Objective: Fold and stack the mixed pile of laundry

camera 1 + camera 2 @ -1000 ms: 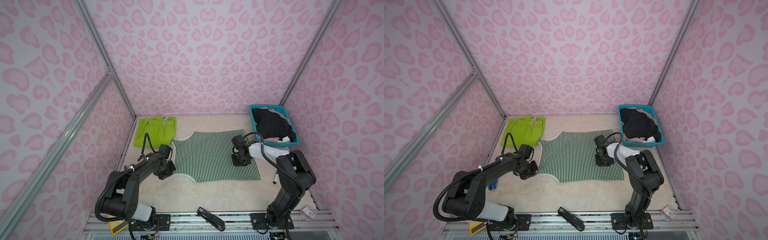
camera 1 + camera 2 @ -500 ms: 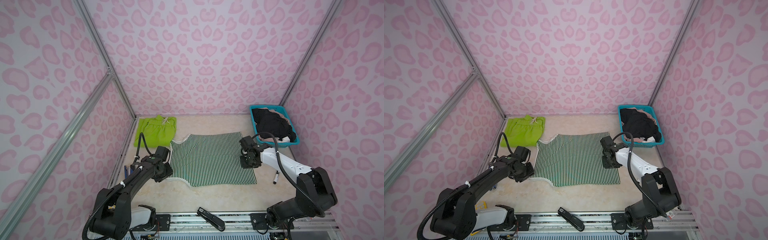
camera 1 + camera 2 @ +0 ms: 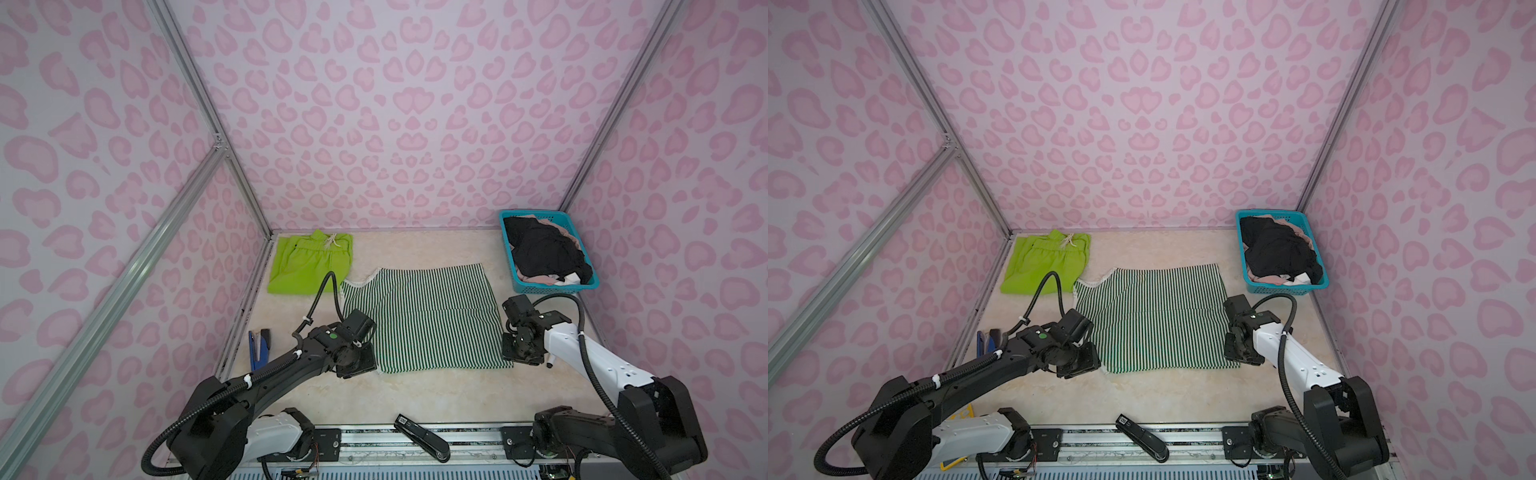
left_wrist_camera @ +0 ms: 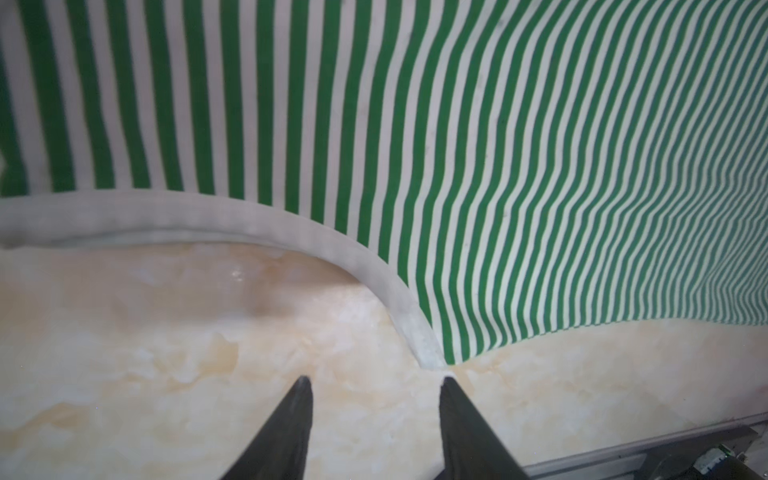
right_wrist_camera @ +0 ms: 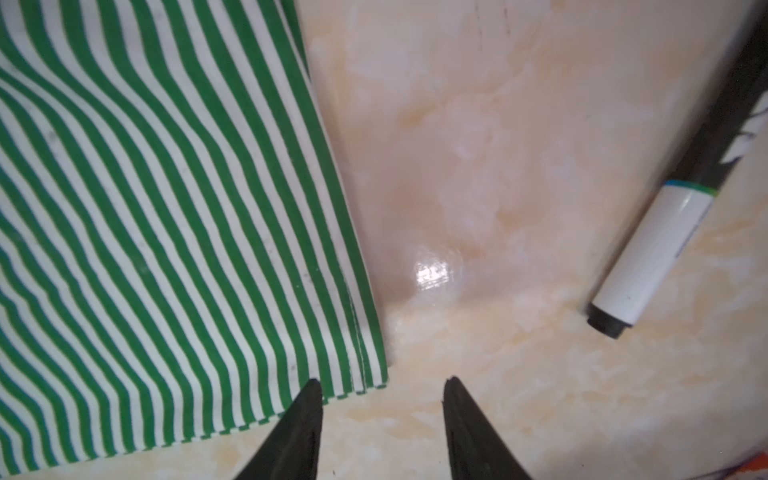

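The green-and-white striped top (image 3: 419, 316) (image 3: 1154, 316) lies spread flat mid-table. My left gripper (image 3: 365, 365) hovers at its near-left corner. In the left wrist view that gripper (image 4: 374, 380) is open over bare table, just short of the white-trimmed edge (image 4: 374, 266). My right gripper (image 3: 509, 357) is at the near-right corner. It stands open (image 5: 380, 384), one fingertip over the hem, holding nothing. Lime-green shorts (image 3: 309, 264) (image 3: 1046, 262) lie folded at the back left. Black and beige-pink clothes (image 3: 544, 249) fill the basket.
The teal basket (image 3: 555, 287) stands at the back right. A marker pen (image 5: 648, 257) (image 3: 550, 365) lies right of my right gripper. A blue tool (image 3: 259, 347) lies by the left wall. A black stapler (image 3: 422, 436) rests on the front rail.
Both grippers moved toward the front edge with the striped top's near corners, then opened and let go. The top now lies flatter and closer to the front.
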Available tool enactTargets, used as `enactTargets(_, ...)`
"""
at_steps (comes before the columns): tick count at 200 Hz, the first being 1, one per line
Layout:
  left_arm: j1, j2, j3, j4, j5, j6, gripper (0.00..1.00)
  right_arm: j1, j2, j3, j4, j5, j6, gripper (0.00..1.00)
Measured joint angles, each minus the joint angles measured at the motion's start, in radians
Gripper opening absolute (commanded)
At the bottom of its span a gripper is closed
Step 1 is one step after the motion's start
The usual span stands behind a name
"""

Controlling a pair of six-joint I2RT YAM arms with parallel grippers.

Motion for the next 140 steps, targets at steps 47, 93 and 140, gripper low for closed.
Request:
enactTargets(47, -0.041, 0.019, -0.045, 0.085, 0.016, -0.073, 0.58, -0.018, -0.014, -0.076, 0.036, -0.069, 0.029, 0.46)
enactTargets(93, -0.042, 0.058, -0.047, 0.149, 0.006, -0.086, 0.6, -0.019, -0.003, -0.099, 0.089, -0.118, 0.047, 0.4)
enactTargets(140, -0.044, 0.095, -0.055, 0.199, 0.036, -0.115, 0.57, -0.02, -0.008, -0.116, 0.111, -0.133, 0.054, 0.36)
